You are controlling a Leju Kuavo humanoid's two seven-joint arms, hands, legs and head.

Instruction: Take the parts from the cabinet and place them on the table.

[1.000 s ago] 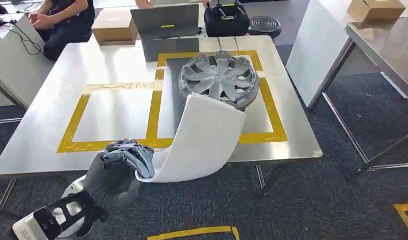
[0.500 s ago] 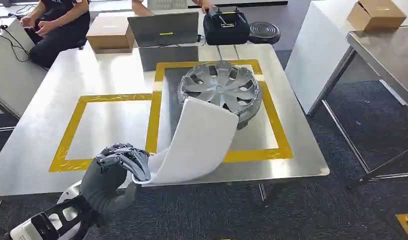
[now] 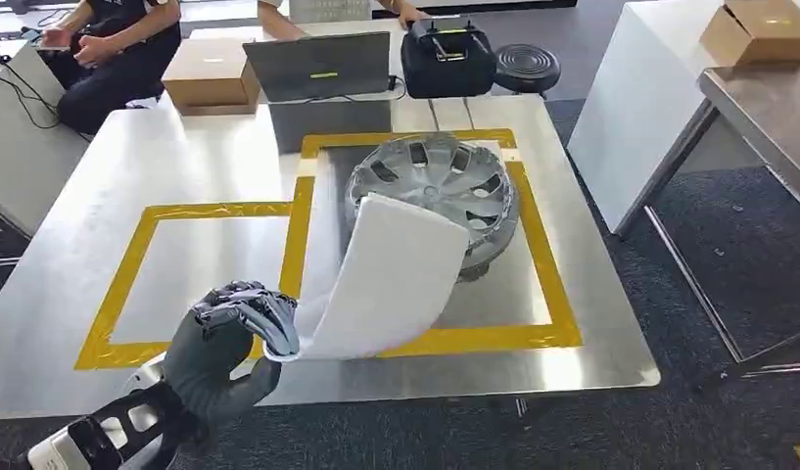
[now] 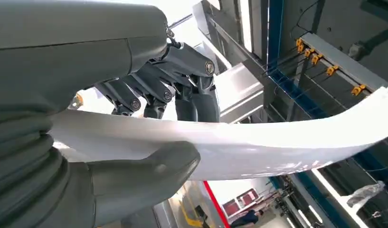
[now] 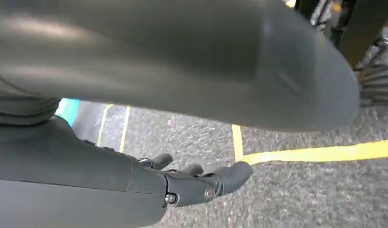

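In the head view the left hand [image 3: 234, 333], low in the left of the frame, grips one end of a white curved panel [image 3: 386, 279]; the left wrist view shows the thumb under the panel [image 4: 239, 147] and the dark fingers [image 4: 182, 85] clamped on its other face. The panel arches up and away from the hand, and its far edge overlaps the near rim of a silver wheel cover [image 3: 437, 186], which lies inside the right yellow-taped square [image 3: 547, 264] on the steel table [image 3: 180, 147]. Compared with half a second ago, the whole scene has slid down and nearer in the frame, so the camera has advanced; the hand and the panel's gripped end sit over the table, inside its near edge. In the right wrist view the right hand [image 5: 201, 183] hangs above grey carpet with yellow floor tape [image 5: 315, 153], its fingers loosely extended and holding nothing. At the top of the frame a laptop [image 3: 315, 67], a cardboard box [image 3: 211, 76] and a black case [image 3: 447, 57] line the table's far side, with a seated person [image 3: 112, 44] in the upper left.
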